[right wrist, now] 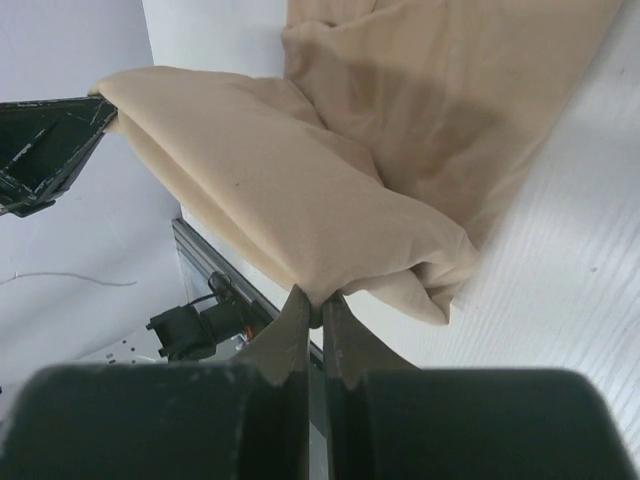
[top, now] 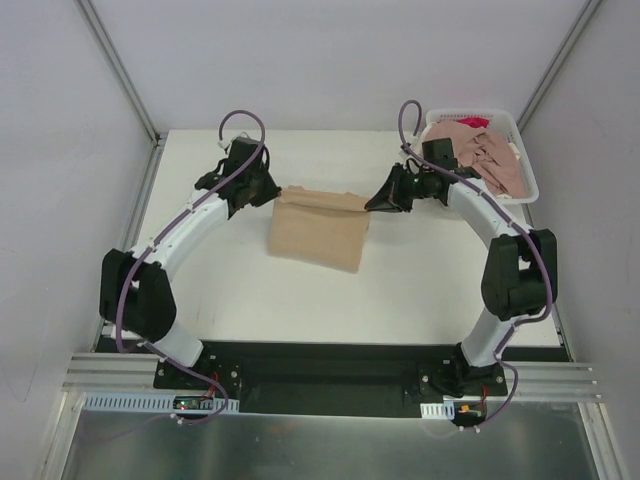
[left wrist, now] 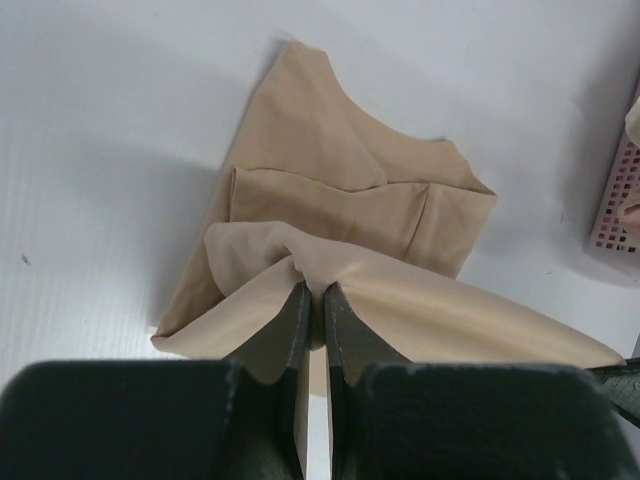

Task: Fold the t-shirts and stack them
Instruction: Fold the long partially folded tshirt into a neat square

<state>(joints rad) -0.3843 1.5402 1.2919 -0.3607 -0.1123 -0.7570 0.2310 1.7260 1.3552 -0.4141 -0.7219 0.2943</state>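
Clamping the tan shirt (top: 318, 235) by its far edge at mid-worktop (top: 220, 290), the left end effector (top: 273, 195) and right end effector (top: 372, 205) are, I judge, folding it, next needing to carry that edge evenly farther away, while pink shirts (top: 495, 155) are lying in the far-right basket (top: 527, 185).

The left pincer (left wrist: 312, 292) was clamped on a lifted edge of the tan t-shirt (left wrist: 340, 190), whose folded remainder lay on the white worktop (left wrist: 110, 150); a lattice basket (left wrist: 618, 205) showed at the right edge.
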